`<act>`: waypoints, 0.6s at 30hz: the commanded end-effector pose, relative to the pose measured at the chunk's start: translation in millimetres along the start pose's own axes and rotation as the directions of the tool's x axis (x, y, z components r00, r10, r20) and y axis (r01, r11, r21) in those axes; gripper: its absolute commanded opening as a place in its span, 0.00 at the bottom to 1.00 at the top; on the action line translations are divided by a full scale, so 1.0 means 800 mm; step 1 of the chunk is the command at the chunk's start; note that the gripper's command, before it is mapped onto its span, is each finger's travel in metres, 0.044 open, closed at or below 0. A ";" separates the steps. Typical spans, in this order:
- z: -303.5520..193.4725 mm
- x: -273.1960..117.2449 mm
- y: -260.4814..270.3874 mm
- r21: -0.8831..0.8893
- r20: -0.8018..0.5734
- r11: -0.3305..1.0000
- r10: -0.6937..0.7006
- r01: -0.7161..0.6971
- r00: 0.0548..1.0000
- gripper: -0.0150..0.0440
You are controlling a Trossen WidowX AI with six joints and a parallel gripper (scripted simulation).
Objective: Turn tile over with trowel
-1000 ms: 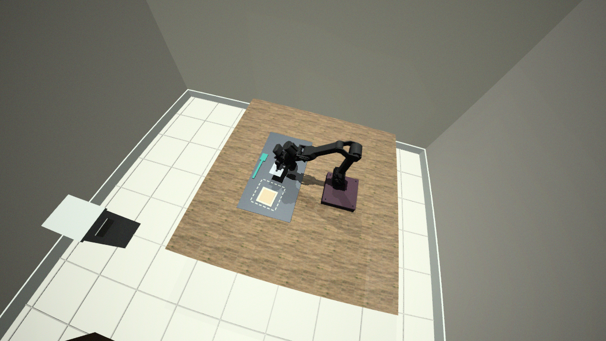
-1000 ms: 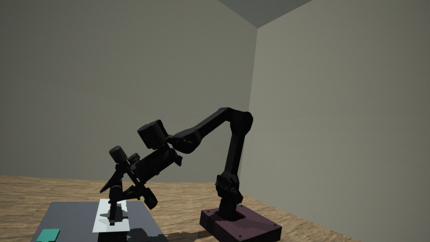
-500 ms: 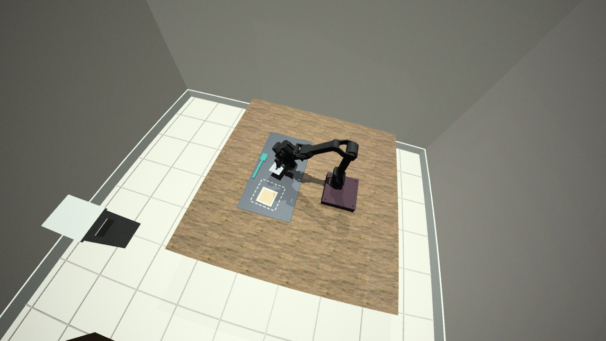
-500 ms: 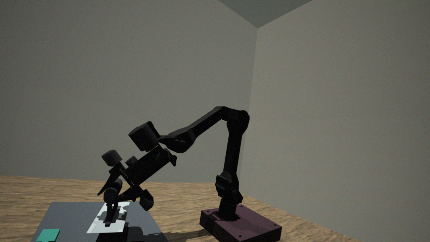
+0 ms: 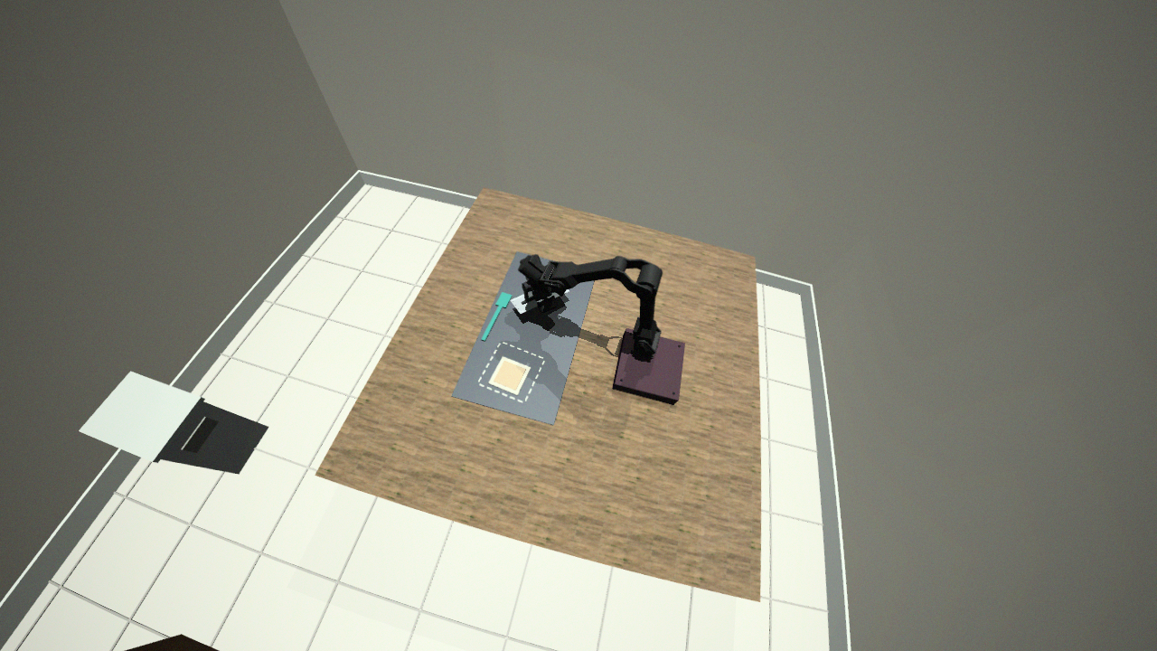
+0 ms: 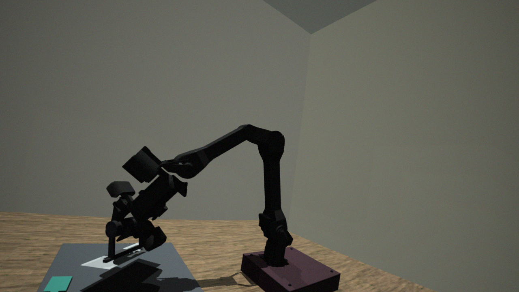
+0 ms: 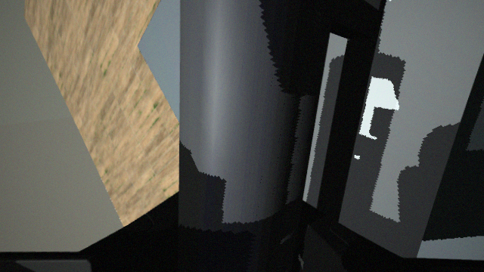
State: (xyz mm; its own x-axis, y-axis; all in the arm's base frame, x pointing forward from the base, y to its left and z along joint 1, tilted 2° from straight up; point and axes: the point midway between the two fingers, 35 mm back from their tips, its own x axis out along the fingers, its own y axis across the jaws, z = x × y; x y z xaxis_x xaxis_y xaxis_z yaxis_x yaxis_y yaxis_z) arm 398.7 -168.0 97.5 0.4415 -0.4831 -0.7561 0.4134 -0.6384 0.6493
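Observation:
The tile (image 5: 509, 375), tan with a pale cream border, lies flat inside the dashed outline (image 5: 526, 400) on the grey mat (image 5: 540, 410) (image 6: 69, 257). I cannot tell whether the tan face is its marked side. My gripper (image 5: 538, 301) (image 6: 125, 228) is shut on the thick dark handle of the trowel, over the mat's far part, away from the tile. The trowel's broad pale blade (image 5: 522, 307) (image 6: 97, 263) (image 7: 416, 75) is low over the mat, partly shadowed and hidden by the arm; whether it touches the mat is unclear. Nothing shows on the blade.
A teal flat-headed tool (image 5: 503, 300) (image 6: 58, 283) lies along the mat's left edge, beside the trowel. The arm's purple base (image 5: 659, 376) (image 6: 308, 268) stands on the wooden table (image 5: 566, 485) right of the mat. A black slab (image 5: 234, 445) and a pale panel (image 5: 137, 414) show far left.

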 end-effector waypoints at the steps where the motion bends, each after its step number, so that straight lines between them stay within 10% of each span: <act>1: 0.015 0.014 0.022 0.111 0.096 0.994 0.009 -0.020 0.995 0.25; 18: 0.091 0.071 0.064 0.418 0.457 0.889 -0.026 -0.189 0.889 0.25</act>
State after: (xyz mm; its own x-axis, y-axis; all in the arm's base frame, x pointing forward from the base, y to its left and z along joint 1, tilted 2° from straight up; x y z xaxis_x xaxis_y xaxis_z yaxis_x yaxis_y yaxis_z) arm 388.9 -254.5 79.7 0.0822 -0.6570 -0.7494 0.0336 -0.7497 0.6609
